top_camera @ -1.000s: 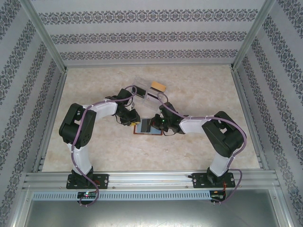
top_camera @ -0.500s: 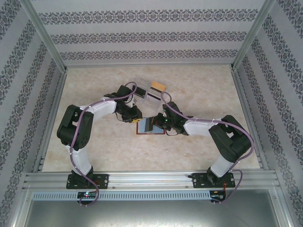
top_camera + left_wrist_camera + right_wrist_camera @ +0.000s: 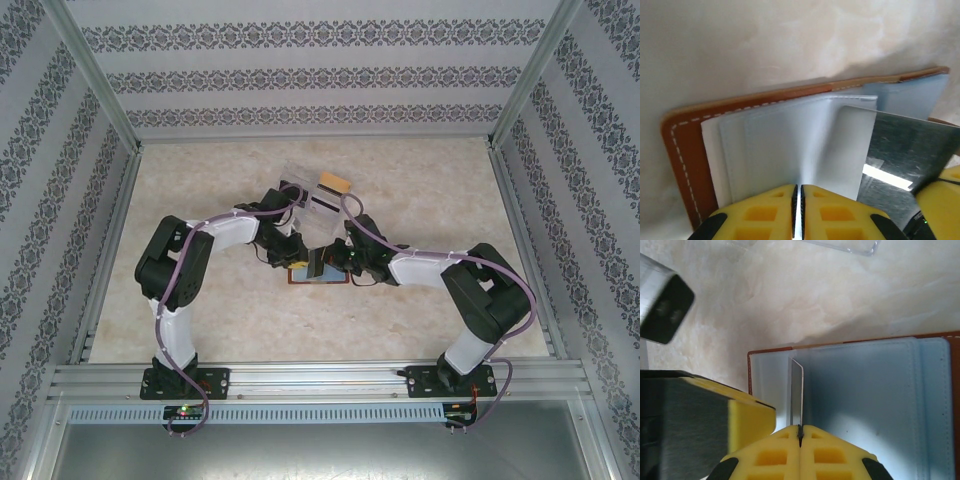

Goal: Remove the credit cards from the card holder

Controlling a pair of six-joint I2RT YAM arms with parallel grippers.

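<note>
**Card up on its edge, held by the right hand**

The wallet (image 3: 318, 274) lies open and flat in the middle of the worktop (image 3: 200, 200). Its long side runs left to right. Both hands meet over it.

The right hand (image 3: 800, 432) is closed tight on a thin card (image 3: 796, 395). The card stands up on its edge over the wallet's blue-grey pockets. It points straight out from that hand's fingers. I cannot tell if its low edge sits in a pocket.

The left hand (image 3: 797, 200) is just beside the card, over the wallet's left half. Its fingers are almost together over the pale pocket flap.

I think the right hand needs to lift the card up and away while the left hand holds the wallet down. A clear tray (image 3: 300, 195) sits near, farther back.
</note>
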